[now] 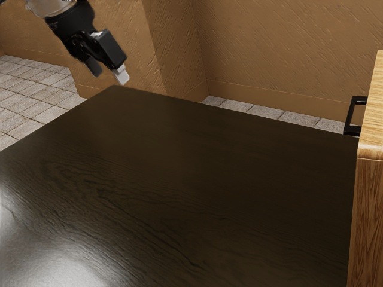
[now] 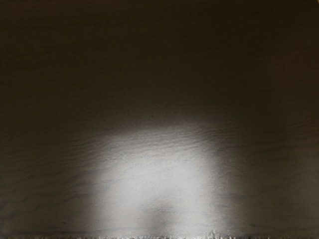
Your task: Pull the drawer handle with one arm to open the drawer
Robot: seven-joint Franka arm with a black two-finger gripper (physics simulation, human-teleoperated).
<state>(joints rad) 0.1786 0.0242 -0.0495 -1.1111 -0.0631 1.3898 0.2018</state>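
The black gripper [image 1: 108, 70] hangs in the air at about 10 o'clock in the exterior view, above the far corner of the dark wooden table [image 1: 179, 191]. Its two fingers stand apart and hold nothing. From the gripper, the black drawer handle [image 1: 355, 116] lies well apart at roughly 4 o'clock, jutting from the front of the light wooden cabinet [image 1: 366, 191] at the 3 o'clock edge. Whether the drawer is pulled out cannot be told. Under the hand, the wrist view shows tabletop grain with a pale glare patch [image 2: 159, 179].
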